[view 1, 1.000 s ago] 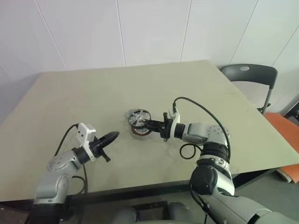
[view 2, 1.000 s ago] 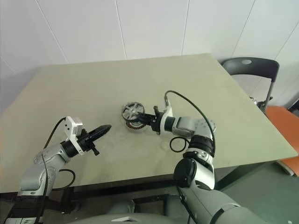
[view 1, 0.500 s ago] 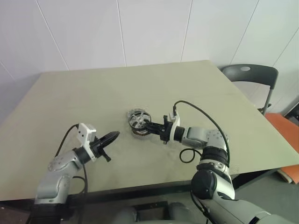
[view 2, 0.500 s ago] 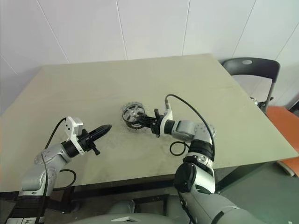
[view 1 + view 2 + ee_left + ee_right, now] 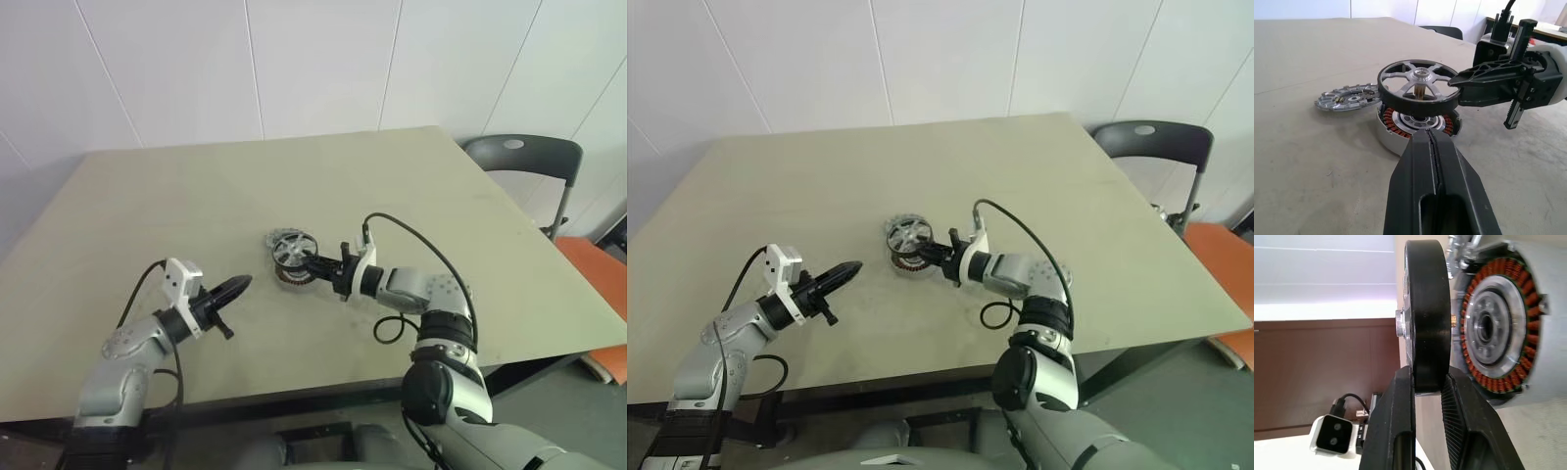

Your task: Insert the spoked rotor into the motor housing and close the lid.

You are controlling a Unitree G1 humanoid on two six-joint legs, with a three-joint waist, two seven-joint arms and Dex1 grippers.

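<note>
My right gripper (image 5: 315, 262) is shut on the rim of the spoked rotor (image 5: 292, 248), a dark ring with silvery spokes. It holds the rotor (image 5: 1418, 88) roughly level just above the motor housing (image 5: 1415, 122), with a small gap under it. The housing (image 5: 1498, 328) shows copper windings around a pale centre and lies on the table. The lid (image 5: 1349, 97), a flat grey slotted disc, lies flat beside the housing on its far side. My left gripper (image 5: 238, 286) is shut and empty, pointing at the housing from a short way off over the table.
The beige table (image 5: 196, 196) has wide bare room all around the parts. A black cable loop (image 5: 392, 328) hangs by my right forearm. A dark chair (image 5: 519, 157) and an orange seat (image 5: 593, 269) stand past the table's right edge.
My right hand has sunk a little with the rotor, bringing it closer over the housing. The left arm has kept still.
</note>
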